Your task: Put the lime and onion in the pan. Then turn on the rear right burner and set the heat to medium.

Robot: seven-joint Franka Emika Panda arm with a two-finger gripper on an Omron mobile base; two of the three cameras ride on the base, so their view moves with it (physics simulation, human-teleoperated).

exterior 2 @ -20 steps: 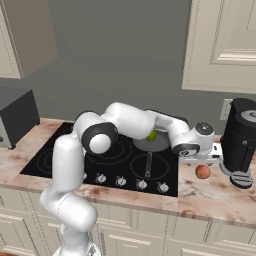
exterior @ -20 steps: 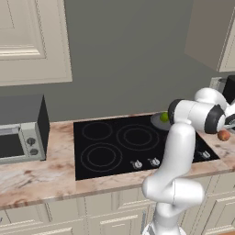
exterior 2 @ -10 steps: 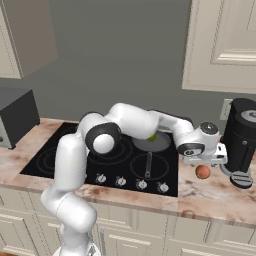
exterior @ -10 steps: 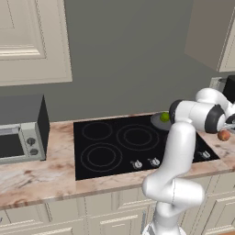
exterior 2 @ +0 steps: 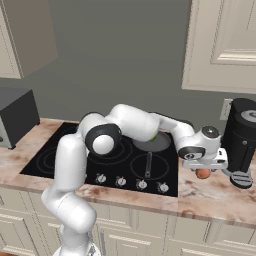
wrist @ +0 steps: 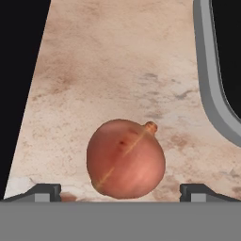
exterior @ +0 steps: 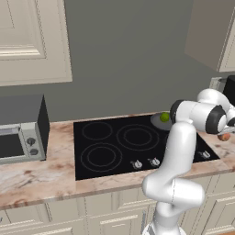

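Observation:
The orange-brown onion [wrist: 125,158] lies on the marble counter to the right of the cooktop, also seen as the onion [exterior 2: 202,173] and the onion [exterior: 224,136]. My gripper [wrist: 121,192] hangs open just above it, one fingertip [wrist: 44,190] on each side, not touching. From the right base view the gripper [exterior 2: 202,162] sits directly over the onion. The lime [exterior: 164,118] rests in the grey pan [exterior: 158,123] on the rear right burner. The pan [exterior 2: 162,144] is partly hidden by my arm, with its handle pointing to the front.
A dark coffee machine [exterior 2: 242,135] stands just right of the onion, and its grey base rim [wrist: 212,84] curves close by. The black cooktop [exterior: 114,147] has a row of knobs [exterior 2: 120,181] along its front. A microwave [exterior: 18,133] stands far left.
The hand has shifted a little right and lower, onto the onion. The jaws have stayed open. Lime and pan have not moved.

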